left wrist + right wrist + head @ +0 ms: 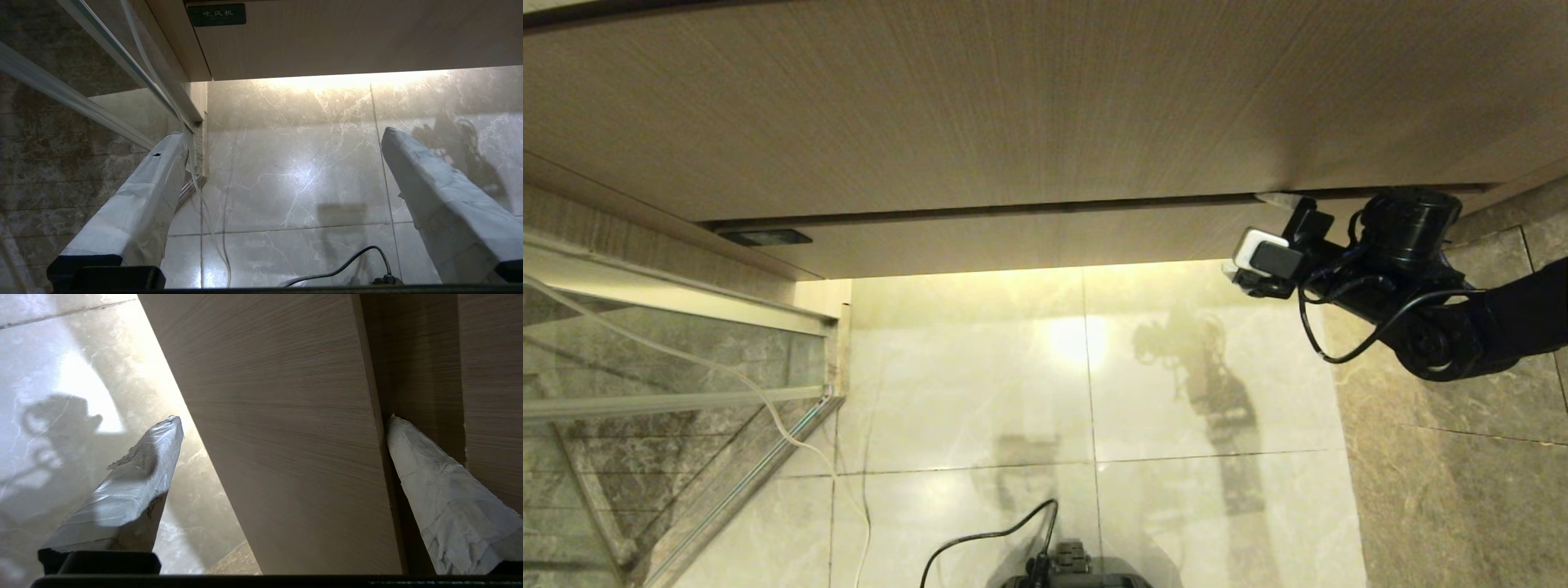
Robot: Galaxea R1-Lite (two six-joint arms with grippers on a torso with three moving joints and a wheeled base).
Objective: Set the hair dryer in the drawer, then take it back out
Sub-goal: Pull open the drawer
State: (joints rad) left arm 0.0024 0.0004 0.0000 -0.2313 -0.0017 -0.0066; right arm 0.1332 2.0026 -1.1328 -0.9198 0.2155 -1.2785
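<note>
— Looking at the right gripper [282, 420]: where has it got to?

— Up at the drawer [1029, 241], near its right end. Its jaws are spread wide, straddling the flat front. One finger [412, 457] sits in the dark gap between the drawer and the taller wood-grain panel [980, 106]; the other finger [159, 441] hangs below the front's lower edge, over the marble floor [1013, 392].

— Is it gripping anything?

— No, just straddling the panel edge. Whether the finger in the gap touches the wood, I can't say.

— And the drawer itself?

— Shut, flush under the taller panel, with a glow of light along its underside. A small dark label [216, 14] sits at its left end.

— The hair dryer?

— Can't see it anywhere.

— The left gripper [282, 134]?

— Parked low, fingers wide apart, empty, pointing at the floor beside the glass partition [645, 392]. A thin white cord [768, 408] trails down along the glass.
</note>
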